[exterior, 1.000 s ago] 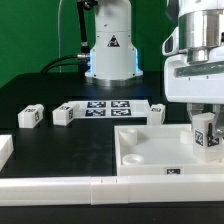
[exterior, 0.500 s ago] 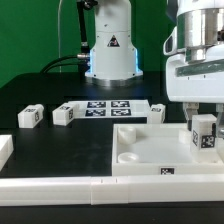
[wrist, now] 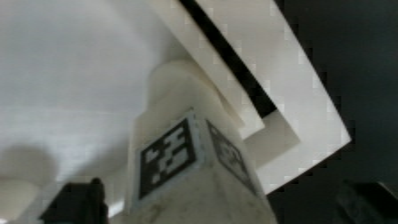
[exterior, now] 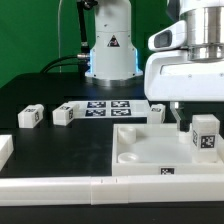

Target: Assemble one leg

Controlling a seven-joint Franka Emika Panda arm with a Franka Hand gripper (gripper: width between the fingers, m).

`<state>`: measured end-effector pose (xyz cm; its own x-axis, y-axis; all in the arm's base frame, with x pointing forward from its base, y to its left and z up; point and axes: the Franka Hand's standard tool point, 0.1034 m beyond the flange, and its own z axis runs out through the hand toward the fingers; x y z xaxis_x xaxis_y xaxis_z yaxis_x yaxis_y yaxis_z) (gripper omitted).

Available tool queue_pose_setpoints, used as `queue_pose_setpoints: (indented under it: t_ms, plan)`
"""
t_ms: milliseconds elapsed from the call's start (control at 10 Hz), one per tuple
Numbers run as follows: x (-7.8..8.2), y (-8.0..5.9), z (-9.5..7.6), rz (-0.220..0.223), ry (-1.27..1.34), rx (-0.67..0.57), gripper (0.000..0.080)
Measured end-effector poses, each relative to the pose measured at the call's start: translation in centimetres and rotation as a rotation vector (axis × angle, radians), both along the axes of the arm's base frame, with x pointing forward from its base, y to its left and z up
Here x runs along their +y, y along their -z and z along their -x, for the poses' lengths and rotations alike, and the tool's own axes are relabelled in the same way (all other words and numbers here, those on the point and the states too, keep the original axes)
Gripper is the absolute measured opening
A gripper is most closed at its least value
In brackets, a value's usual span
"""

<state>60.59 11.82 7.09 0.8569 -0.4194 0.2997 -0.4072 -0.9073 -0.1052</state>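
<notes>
A leg [exterior: 206,135], a white block with a tag on its front face, stands upright in the near corner of the big white rimmed panel [exterior: 140,160], at the exterior view's right. My gripper [exterior: 197,121] hangs over it with the jaws spread. One finger [exterior: 173,116] stands clear of the leg's side; the other is hidden. In the wrist view the same leg [wrist: 187,160] fills the middle between the jaws of the gripper [wrist: 214,214]. A gap shows between it and a dark fingertip [wrist: 79,203]. Three more legs lie on the table [exterior: 30,116], [exterior: 63,114], [exterior: 157,110].
The marker board [exterior: 105,107] lies between the loose legs. Long white border strips [exterior: 60,186] run along the front edge, with a white block [exterior: 4,150] at the far left. The robot base [exterior: 110,50] stands at the back.
The jaws have let go of the leg, which now stands alone in the panel's corner. The hand has turned in place.
</notes>
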Motion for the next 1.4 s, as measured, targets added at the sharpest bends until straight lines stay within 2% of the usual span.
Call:
queue_pose_setpoints:
  t_ms: [200, 300, 400, 500, 600, 700, 800, 900, 1000, 1100, 1200, 1400]
  plan:
    - [-0.6, 0.0, -0.2, 0.093, -0.241, 0.012, 0.0649]
    - [-1.0, 0.0, -0.2, 0.112, -0.296, 0.019, 0.0649]
    - [-1.1, 0.0, -0.3, 0.159, -0.413, 0.025, 0.0649]
    - [-1.2, 0.1, -0.3, 0.166, -0.432, 0.026, 0.0649]
    - [-1.2, 0.1, -0.3, 0.162, -0.420, 0.026, 0.0601]
    - [-1.2, 0.1, -0.3, 0.162, -0.420, 0.026, 0.0601]
    - [-1.2, 0.1, -0.3, 0.162, -0.420, 0.026, 0.0419]
    - [-1.2, 0.1, -0.3, 0.162, -0.419, 0.026, 0.0419]
    - [-1.2, 0.1, -0.3, 0.151, -0.385, 0.025, 0.0291]
    - [-1.2, 0.1, -0.3, 0.151, -0.386, 0.025, 0.0291]
    - [-1.2, 0.2, -0.3, 0.132, -0.329, 0.023, 0.0291]
    - [-1.4, 0.3, -0.2, 0.044, -0.062, 0.001, 0.0291]
